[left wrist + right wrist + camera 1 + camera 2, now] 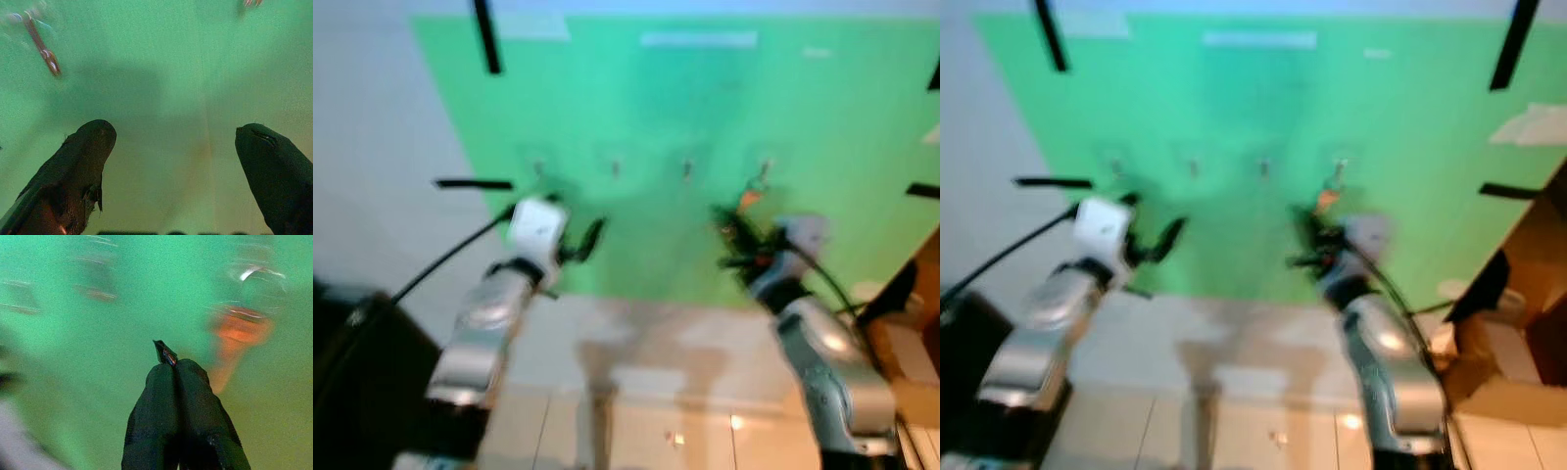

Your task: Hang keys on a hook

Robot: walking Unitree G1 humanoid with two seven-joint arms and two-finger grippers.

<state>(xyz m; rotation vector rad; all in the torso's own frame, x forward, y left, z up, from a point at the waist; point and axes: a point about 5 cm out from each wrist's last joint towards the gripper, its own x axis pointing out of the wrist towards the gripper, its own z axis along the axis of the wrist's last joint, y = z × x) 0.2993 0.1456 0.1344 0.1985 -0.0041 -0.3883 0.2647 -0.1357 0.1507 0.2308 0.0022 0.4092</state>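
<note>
Though both head views are motion-blurred, the layout reads: green board (705, 147) on the wall, a row of four small hooks (686, 168) across its middle, detail on each lost to blur. Orange key tag (749, 199) shows as a smear hanging at the rightmost hook (765, 168); whether its ring is actually on the hook cannot be told. Right gripper (732, 240) is raised at the board at about 7 o'clock from the tag, close to it, arm bent up from the lower right. Left gripper (587, 240) is raised at the board too, below and between the first two hooks, well apart from the tag. Black tape strips (487, 37) at the board's edges; brown cardboard (901, 343) cut off at the right edge.

Left wrist view: two black fingers (83, 161) spread wide, nothing between them, green board behind. A hook (43, 49) with a reddish tip at 10 o'clock, blurred.

Right wrist view: heavy blur. Fingers (183, 421) pressed together, a small dark sliver (165, 352) poking out at the tips; what it is cannot be made out. Orange tag (239, 333) at 2 o'clock from the tips, a pale ring smear above it, apart from the fingers.
</note>
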